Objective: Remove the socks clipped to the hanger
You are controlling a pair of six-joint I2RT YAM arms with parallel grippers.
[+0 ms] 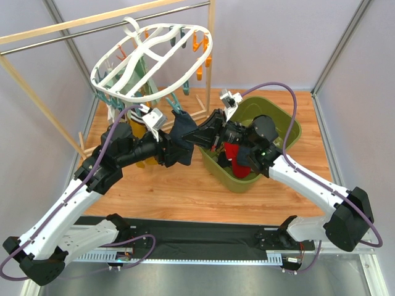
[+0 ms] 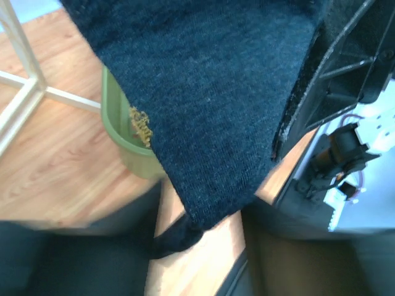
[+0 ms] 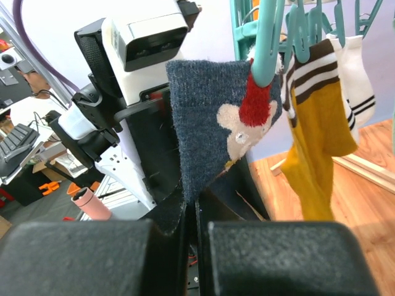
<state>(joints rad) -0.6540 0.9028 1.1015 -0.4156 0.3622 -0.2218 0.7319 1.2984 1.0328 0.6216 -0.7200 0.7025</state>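
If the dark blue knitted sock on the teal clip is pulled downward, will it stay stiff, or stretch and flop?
Probably floppy: the dark blue knitted sock drapes and narrows below the teal plastic clip. It likely stretches before releasing, since the knit looks soft. It seems light, as only one clip holds its top.

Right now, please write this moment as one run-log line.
right end effector: shut on dark blue sock | sock: clipped by teal clip | left end effector: grip unclear

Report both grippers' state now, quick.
Left gripper: open, with the dark navy knitted sock hanging through it.
Right gripper: shut on that sock's side.
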